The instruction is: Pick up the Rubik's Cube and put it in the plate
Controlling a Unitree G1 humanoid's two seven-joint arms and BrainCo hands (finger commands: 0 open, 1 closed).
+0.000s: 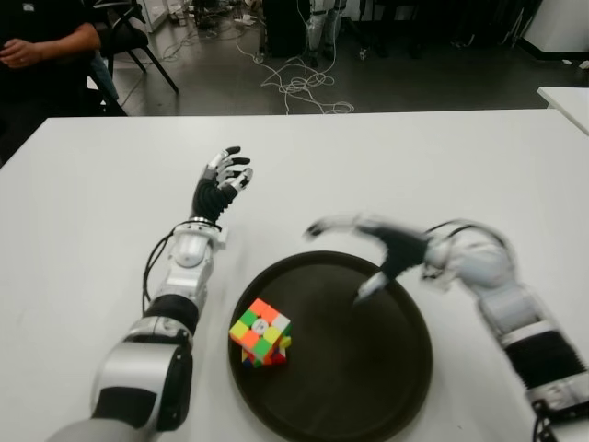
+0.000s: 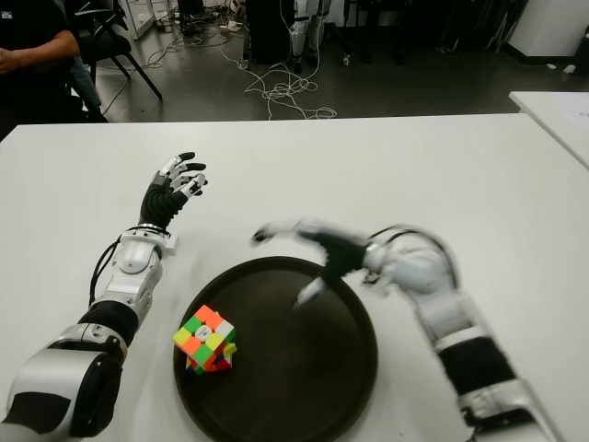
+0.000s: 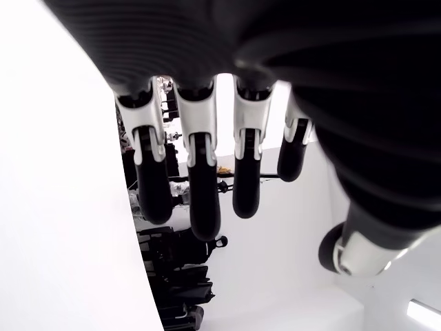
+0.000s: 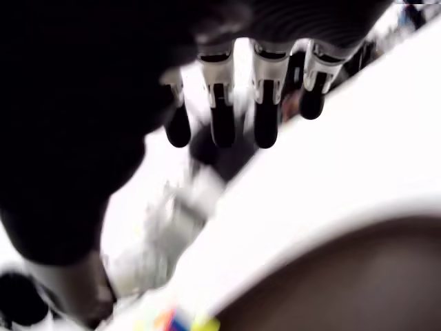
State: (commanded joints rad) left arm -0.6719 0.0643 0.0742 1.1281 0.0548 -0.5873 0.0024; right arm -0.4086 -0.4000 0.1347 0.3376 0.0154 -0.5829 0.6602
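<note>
The Rubik's Cube [image 1: 260, 332] sits tilted inside the dark round plate [image 1: 368, 368], next to its left rim. My right hand [image 1: 368, 249] hovers over the plate's far right part, fingers spread and holding nothing; it is blurred by motion. In the right wrist view its fingers [image 4: 224, 117] hang straight, with the plate [image 4: 344, 283] below and a strip of the cube's colours [image 4: 172, 321] at the edge. My left hand [image 1: 221, 184] shows on the white table [image 1: 92, 203] to the left of the plate, fingers loosely extended and empty.
A person in dark clothes [image 1: 37, 46] sits beyond the table's far left corner. Chairs and cables [image 1: 294, 83] lie on the floor behind the table. Another white table edge [image 1: 571, 101] shows at the far right.
</note>
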